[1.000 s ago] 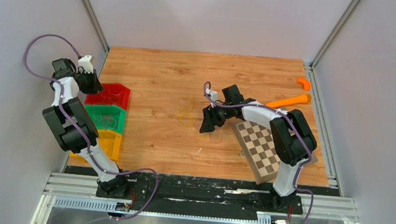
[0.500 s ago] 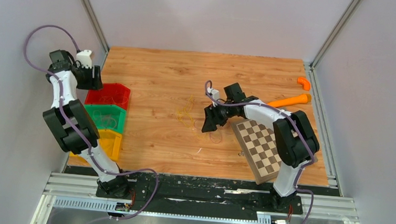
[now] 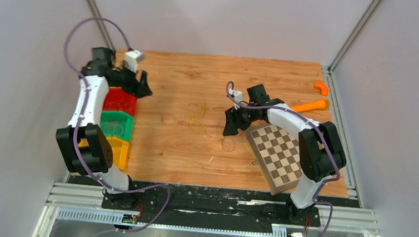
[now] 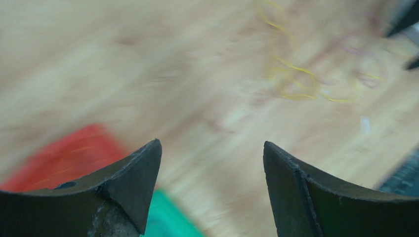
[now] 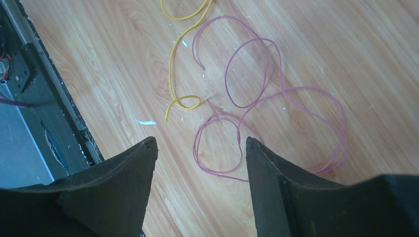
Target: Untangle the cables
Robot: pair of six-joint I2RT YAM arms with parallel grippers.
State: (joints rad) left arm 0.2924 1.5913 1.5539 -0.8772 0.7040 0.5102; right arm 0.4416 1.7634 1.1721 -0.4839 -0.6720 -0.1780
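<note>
While the left hand [image 3: 142, 86] hangs over the worktop [image 3: 171, 71] just past the red bin [image 3: 120, 100], fingers spread wide and nothing between them, the real interest is in the middle of the boards. That's where the cables [image 3: 198, 123] lie, loose on the wood between the two arms and much nearer the right one.

The right hand [image 3: 230, 125] hovers just beside them, at the corner of the chessboard [image 3: 274, 151]. Its fingers are also parted and empty, and its own camera shows a loop of pink cable in the gap. That camera gives the best look. A pink cable [image 5: 276, 94] curls over itself in several loops right in front of the fingertips. A yellow cable [image 5: 172, 64] runs down beside it and ends in a little hook. The two come very close at their ends, and whether they actually touch I can't tell.

The left wrist view is smeared with blur, though the yellow strands [image 4: 291, 71] show far ahead of it. Faint thin loops sit in the green bin [image 3: 115, 124], so the bins look like the place for freed strands. That would explain the empty left hand by them. The pink cable looks the likely next pick. It's thin and springy, so a pinch could easily miss or drag its yellow neighbour along.
</note>
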